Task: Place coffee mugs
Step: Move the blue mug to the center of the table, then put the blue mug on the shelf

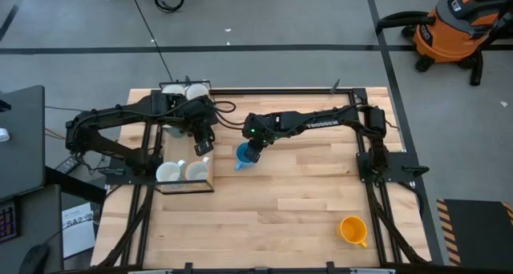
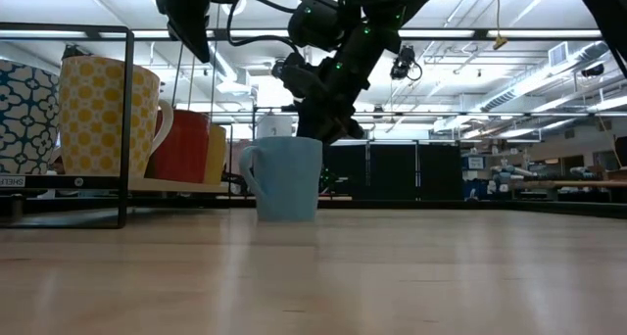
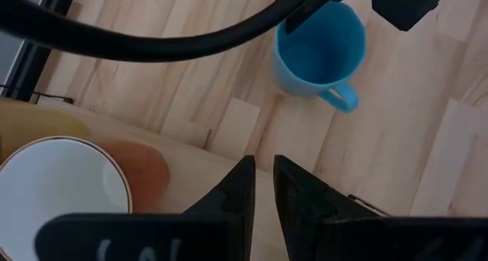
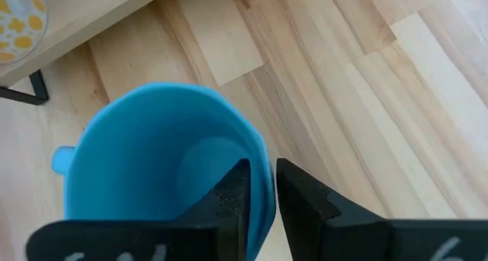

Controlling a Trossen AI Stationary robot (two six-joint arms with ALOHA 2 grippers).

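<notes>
We saw the right end effector [image 1: 252, 155] at the table's [image 1: 304, 194] middle, just right of the shelf rack [image 1: 186, 186], its two fingers closed on the rim of the light blue mug [image 1: 243, 156]. The right wrist view showed one finger inside and one outside the wall of that mug [image 4: 164, 169]. In the low view the mug [image 2: 285, 177] stood upright on the table [image 2: 392, 276], base down on the wood, handle toward the rack side, with the right end effector [image 2: 328, 129] coming down onto its rim.

The left end effector [image 1: 203, 146] hung above the rack's top, just left of the blue mug and apart from it. Its fingers [image 3: 232, 196] sat nearly together with nothing between them, over the rack's wooden board, with a white mug [image 3: 61, 188] below and the blue mug [image 3: 319, 51] beyond.

We noted two white mugs [image 1: 183, 172] at the rack's near end, two more pale ones [image 1: 186, 90] at its far end. The low view showed a yellow dotted mug [image 2: 98, 119], a blue-and-white patterned mug [image 2: 24, 115] and a red-orange mug [image 2: 184, 144] on the rack. An orange mug [image 1: 353, 229] sat alone at the table's near right, well apart from both arms.
</notes>
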